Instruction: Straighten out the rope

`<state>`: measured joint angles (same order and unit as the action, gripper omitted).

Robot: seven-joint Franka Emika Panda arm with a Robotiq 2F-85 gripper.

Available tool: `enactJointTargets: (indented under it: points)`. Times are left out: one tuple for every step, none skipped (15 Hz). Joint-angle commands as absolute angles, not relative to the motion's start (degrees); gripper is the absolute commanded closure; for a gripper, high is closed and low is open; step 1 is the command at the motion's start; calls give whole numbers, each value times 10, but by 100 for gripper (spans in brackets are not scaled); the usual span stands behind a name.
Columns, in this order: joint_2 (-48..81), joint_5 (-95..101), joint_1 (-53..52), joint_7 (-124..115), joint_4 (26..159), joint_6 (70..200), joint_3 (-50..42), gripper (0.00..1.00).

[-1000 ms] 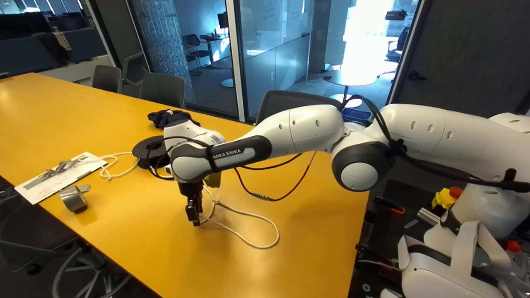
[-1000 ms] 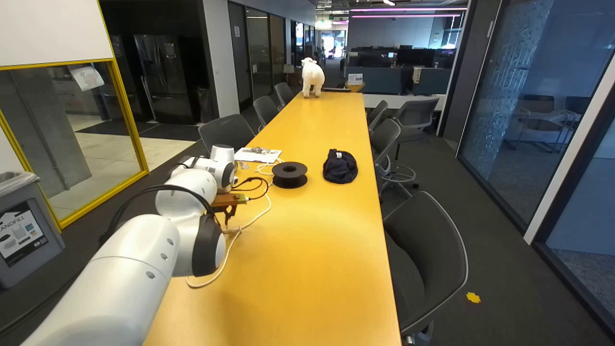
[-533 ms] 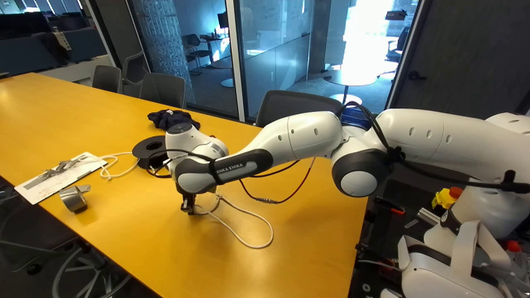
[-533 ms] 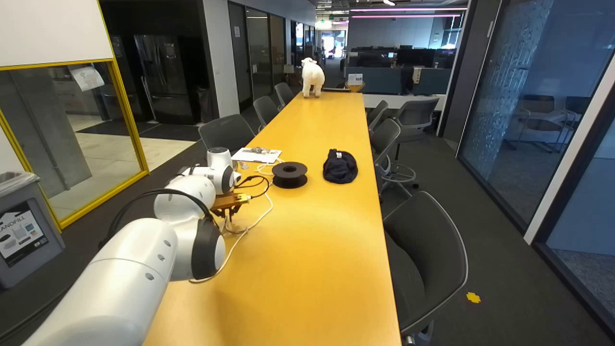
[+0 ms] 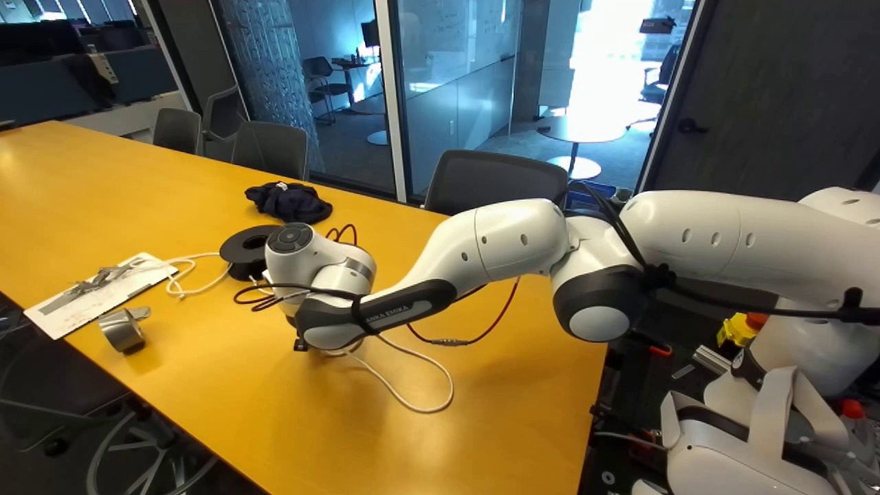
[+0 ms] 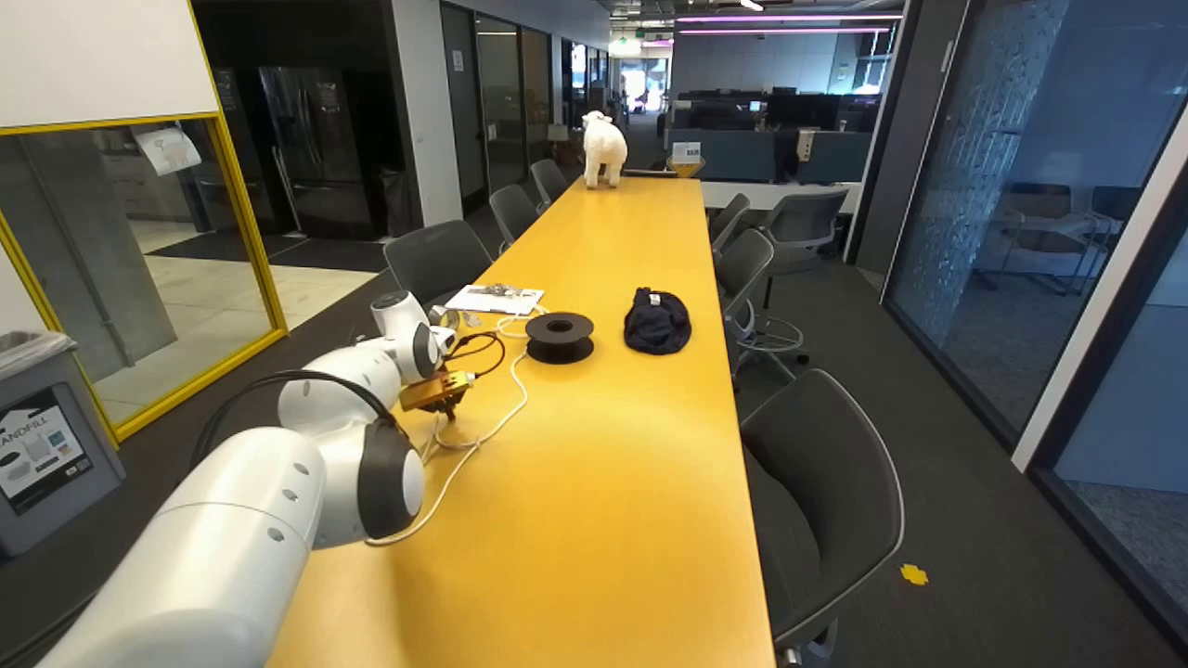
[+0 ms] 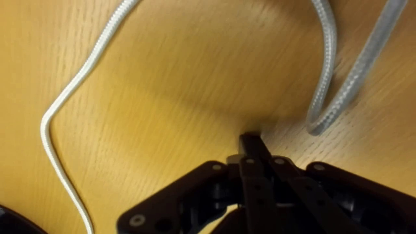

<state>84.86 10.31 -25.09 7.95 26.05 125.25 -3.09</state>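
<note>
The white rope (image 5: 447,381) lies on the table in an open loop with a crossing near the hand, partly covered by the arm in that exterior view. Another exterior angle shows the rope (image 6: 520,394) curving from the crossing up toward the spool. My gripper (image 7: 250,136) is shut with no rope visible between its fingertips. To the right of the tips, apart from them, the rope (image 7: 317,126) makes a tight bend; a separate wavy stretch runs down the left of the wrist view. The gripper (image 6: 451,413) hangs low over the table, its tips tilted.
A black spool (image 6: 560,339) stands beside the rope's far stretch, with a dark cap (image 6: 657,321) behind it. A flat white board (image 5: 103,295) with metal pieces on it and a silver tape roll (image 5: 122,330) lie near the table edge.
The gripper has gone from open to shut, and the hand has tilted and moved some way across the table. The rope's loop has shifted a little toward the hand's side, then stayed put.
</note>
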Motion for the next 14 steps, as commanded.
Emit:
enactJointTargets:
  points:
    - [829,97,-248,114,269,1185,-13,96]
    - [821,92,-245,127,270,1160,-5,94]
    - [816,91,-243,134,270,1136,-1,79]
    - [809,85,-238,148,268,1114,7,70]
    - [806,83,-235,156,266,1097,12,65]
    - [802,82,-232,163,264,1084,16,58]
    - [797,79,-229,171,264,1070,21,51]
    - [794,76,-225,178,262,1065,26,42]
    - [790,74,-221,181,261,1058,30,35]
    - [785,70,-218,186,262,1049,33,27]
    - [780,67,-214,191,264,1040,36,20]
    - [776,62,-210,199,265,1029,41,14]
    - [771,56,-206,209,266,1019,46,5]
    - [770,48,-201,216,263,1018,54,1]
